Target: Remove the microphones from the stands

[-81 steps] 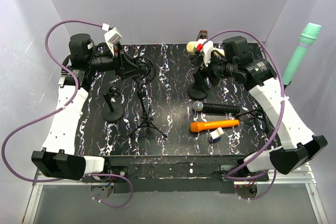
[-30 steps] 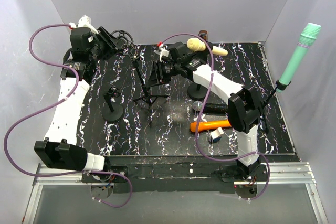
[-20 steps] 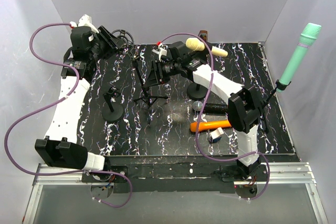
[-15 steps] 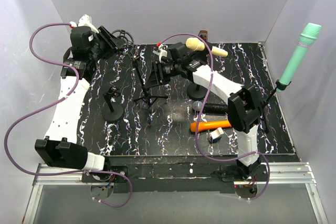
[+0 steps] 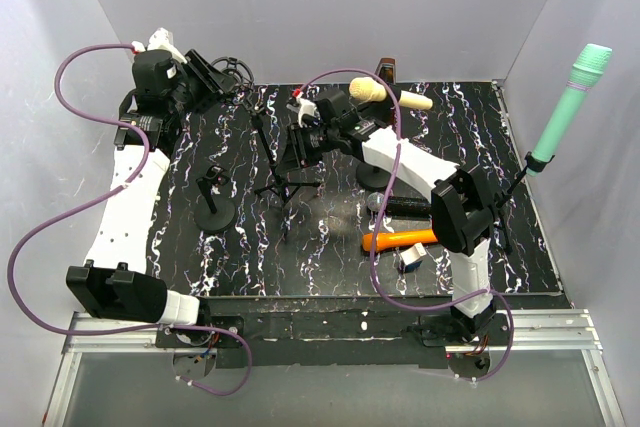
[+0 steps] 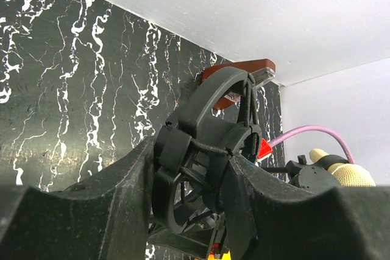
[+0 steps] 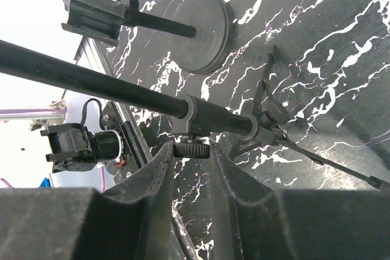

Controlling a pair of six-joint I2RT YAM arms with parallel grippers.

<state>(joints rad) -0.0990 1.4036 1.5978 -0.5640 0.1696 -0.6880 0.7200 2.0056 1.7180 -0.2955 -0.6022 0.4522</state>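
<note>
A black tripod stand (image 5: 285,179) is at the middle of the mat, its pole (image 7: 116,86) slanting toward the back left. My right gripper (image 5: 300,147) is shut on the knurled knob (image 7: 192,148) under the pole's collar. My left gripper (image 5: 212,72), raised at the back left, is shut on the black ring-shaped shock mount (image 6: 204,144) at the pole's top end. A cream-headed microphone (image 5: 385,93) sits on a stand at the back, behind my right arm. A green microphone (image 5: 568,107) stands upright on a stand at the right wall.
A black microphone (image 5: 415,205) and an orange one (image 5: 400,239) lie right of centre, with a small white-blue piece (image 5: 410,258) near them. A short round-base stand (image 5: 214,209) with an empty clip (image 7: 94,10) stands at the left. A brown block (image 6: 241,71) sits at the back edge.
My right arm swung from the back right across to the tripod stand, and its jaws have just closed on the knob. My left arm moved to the back left with the shock mount; the tripod shifted backward.
</note>
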